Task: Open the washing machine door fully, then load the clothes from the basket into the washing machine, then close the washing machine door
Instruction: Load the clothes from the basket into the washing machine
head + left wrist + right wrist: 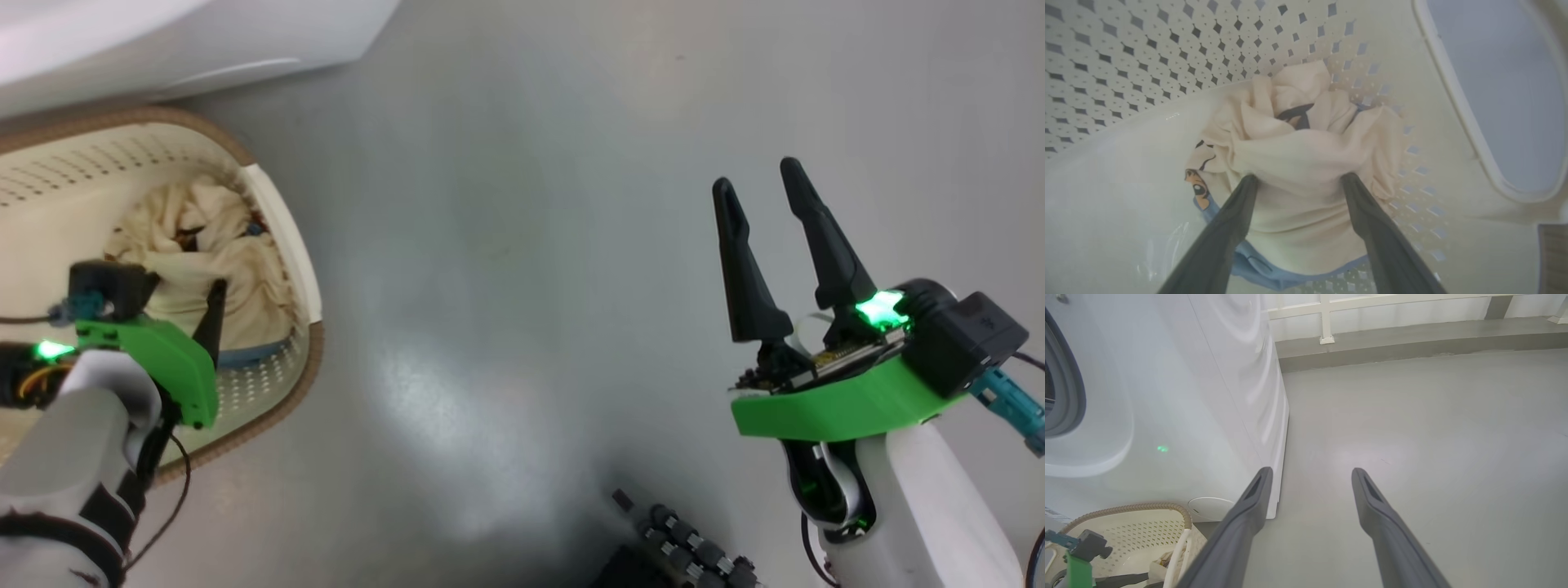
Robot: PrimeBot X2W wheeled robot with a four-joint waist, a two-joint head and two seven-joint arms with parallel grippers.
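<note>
Cream fabric of the clothes (1306, 212) lies at the centre of the left wrist view, inside the basket (1147, 61). The left gripper (1299, 177) stands with jaws apart, both tips still above this top garment, nothing clamped yet. If it comes down and closes here, it may pinch only the cream layer, and the light blue piece beneath could stay behind. Further away, the right gripper (1310, 471) hangs spread and empty over the floor (1412, 437), near the washing machine (1188, 396) at the left of its view; a shallow pinch might slip there.
</note>
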